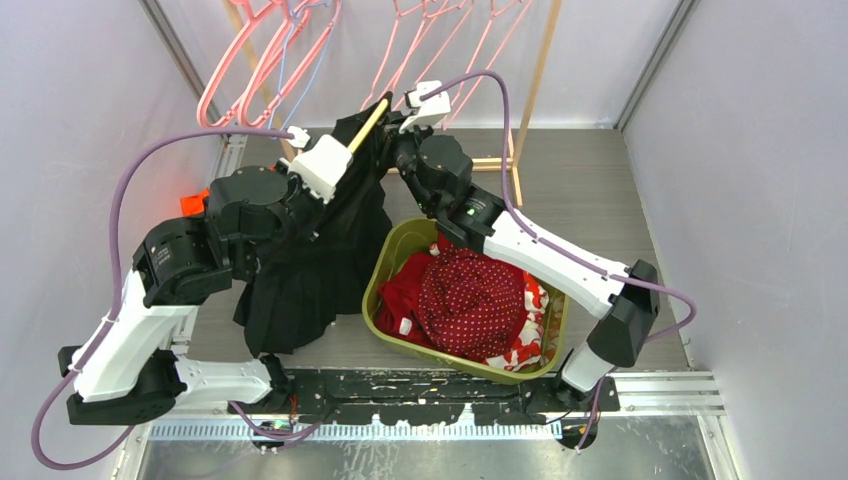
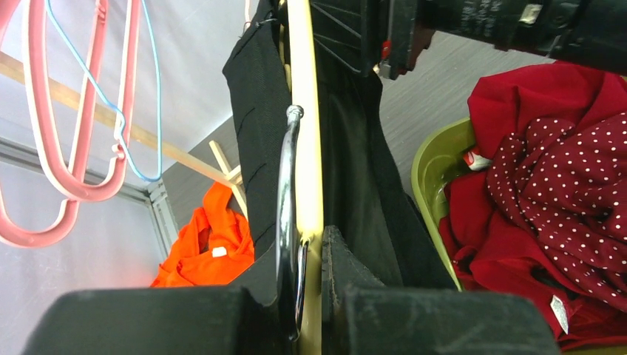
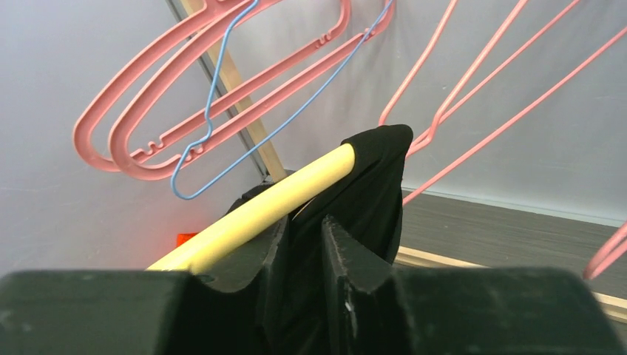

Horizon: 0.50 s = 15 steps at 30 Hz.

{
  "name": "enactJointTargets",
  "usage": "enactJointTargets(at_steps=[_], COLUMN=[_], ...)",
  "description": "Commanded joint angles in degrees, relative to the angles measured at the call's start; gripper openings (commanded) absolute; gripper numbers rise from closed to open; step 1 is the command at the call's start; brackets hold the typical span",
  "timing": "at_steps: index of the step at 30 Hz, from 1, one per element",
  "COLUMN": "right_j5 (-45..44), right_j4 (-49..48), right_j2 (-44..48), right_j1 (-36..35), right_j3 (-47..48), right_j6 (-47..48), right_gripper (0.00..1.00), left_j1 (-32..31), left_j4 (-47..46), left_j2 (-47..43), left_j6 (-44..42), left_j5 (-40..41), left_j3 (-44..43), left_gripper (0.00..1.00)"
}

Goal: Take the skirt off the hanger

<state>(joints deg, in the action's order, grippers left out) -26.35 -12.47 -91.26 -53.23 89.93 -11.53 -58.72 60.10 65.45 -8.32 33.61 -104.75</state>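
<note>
A black skirt (image 1: 315, 265) hangs from a pale yellow wooden hanger (image 1: 368, 125) held tilted above the table. My left gripper (image 1: 335, 160) is shut on the hanger; in the left wrist view its pads pinch the yellow bar (image 2: 307, 133) beside the metal hook (image 2: 287, 185). My right gripper (image 1: 398, 135) is at the hanger's far end. In the right wrist view its fingers (image 3: 344, 248) stand close together with black skirt cloth (image 3: 373, 185) filling the gap, just under the yellow bar (image 3: 281, 200).
An olive basket (image 1: 385, 260) full of red clothes sits right of the skirt. Pink and blue empty hangers (image 1: 250, 70) hang on a wooden rack (image 1: 535, 80) at the back. An orange garment (image 2: 207, 244) lies at the left.
</note>
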Motion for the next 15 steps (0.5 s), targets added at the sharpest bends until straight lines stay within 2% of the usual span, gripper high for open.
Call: enactJointTargets(at_steps=[1,3,5,15], right_j5=[-3.5,-5.6,-7.6,-14.4], right_j4=[-3.7,-3.1,-2.9,-7.1], right_j2=[-1.4,-1.5,-1.1,3.3], right_j1=[-0.1,-0.1,0.0,0.2], right_j3=[5.0,5.5,5.3,1.8], right_j6=[2.4,3.7,5.6,15.5], right_gripper=[0.21,0.10,0.04,0.01], left_j1=[-0.4,-0.4,-0.4,-0.3], left_j4=[-2.9,-2.5,-2.1,-0.8], left_j2=[-1.4,-1.6,-1.7,-1.6], left_j6=[0.6,0.6,0.7,0.6], left_j5=[-0.7,0.1,0.4,1.8], left_j3=[-2.4,-2.4,-2.5,-3.2], left_gripper=[0.00,0.00,0.00,0.00])
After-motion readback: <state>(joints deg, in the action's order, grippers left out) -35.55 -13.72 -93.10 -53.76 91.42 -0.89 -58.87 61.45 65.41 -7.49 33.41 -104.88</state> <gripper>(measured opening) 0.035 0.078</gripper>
